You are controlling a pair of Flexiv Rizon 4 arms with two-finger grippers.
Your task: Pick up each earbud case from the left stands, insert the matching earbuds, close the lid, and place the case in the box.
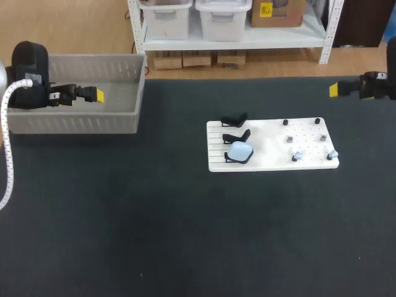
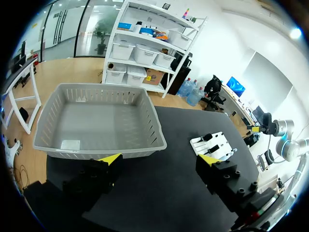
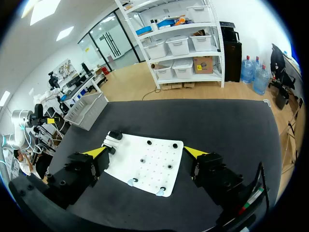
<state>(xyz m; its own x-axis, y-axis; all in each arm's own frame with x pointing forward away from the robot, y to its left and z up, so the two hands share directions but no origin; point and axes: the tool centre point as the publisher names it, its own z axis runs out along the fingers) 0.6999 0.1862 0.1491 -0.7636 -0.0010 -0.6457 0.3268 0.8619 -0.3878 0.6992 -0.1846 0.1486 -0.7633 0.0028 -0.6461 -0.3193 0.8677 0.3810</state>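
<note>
Box: grey with slatted walls, sat at the table's far left.
Left gripper: hung over the box's near side, yellow-tipped fingers spread wide, gripping nothing.
Stands: black, three in a row down the board's left side.
Earbud case: pale blue, rested on the nearest stand, well apart from the box.
Board: white, lay flat near the table's middle.
Earbuds: small pieces stood scattered over the board's right half, two pale blue ones by its near edge.
Right gripper: hung beyond the board's far right corner, clear of it, fingers spread wide and free.
</note>
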